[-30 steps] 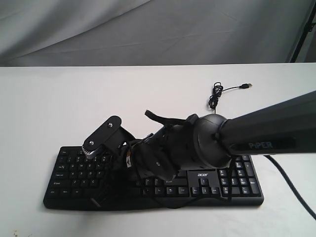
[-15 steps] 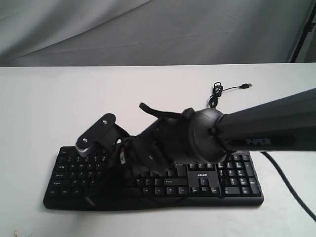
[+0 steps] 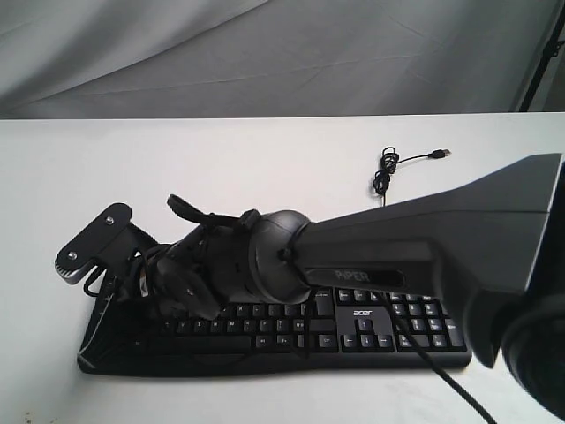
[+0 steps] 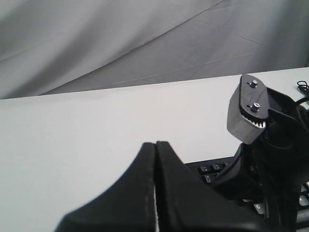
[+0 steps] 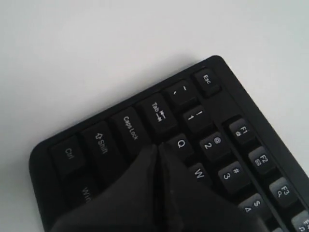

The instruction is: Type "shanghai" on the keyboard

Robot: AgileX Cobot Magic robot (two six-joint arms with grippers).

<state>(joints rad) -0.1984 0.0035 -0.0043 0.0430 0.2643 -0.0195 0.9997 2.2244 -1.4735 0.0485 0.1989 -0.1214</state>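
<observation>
The black keyboard (image 3: pixel 371 322) lies along the table's front edge, with its thin cable (image 3: pixel 386 172) coiled behind it. My right arm reaches across to its left end. The right gripper (image 5: pixel 157 145) is shut with nothing in it, its tips low over the keys between Caps Lock (image 5: pixel 131 128) and Q (image 5: pixel 181 143). The key under the tips is hidden. In the exterior view the right gripper (image 3: pixel 113 311) hangs below its wrist camera mount (image 3: pixel 93 240). My left gripper (image 4: pixel 155 143) is shut and empty, held above white table left of the keyboard (image 4: pixel 212 168).
The white table (image 3: pixel 221 159) stretches behind and to the left of the keyboard. The cable's USB plug (image 3: pixel 439 154) lies loose at the back right. A grey cloth backdrop (image 3: pixel 265 53) hangs behind, and a black stand (image 3: pixel 543 53) stands at the far right.
My right arm has swept left along the keyboard, from its middle-left keys to its far left end. The keyboard itself has not moved.
</observation>
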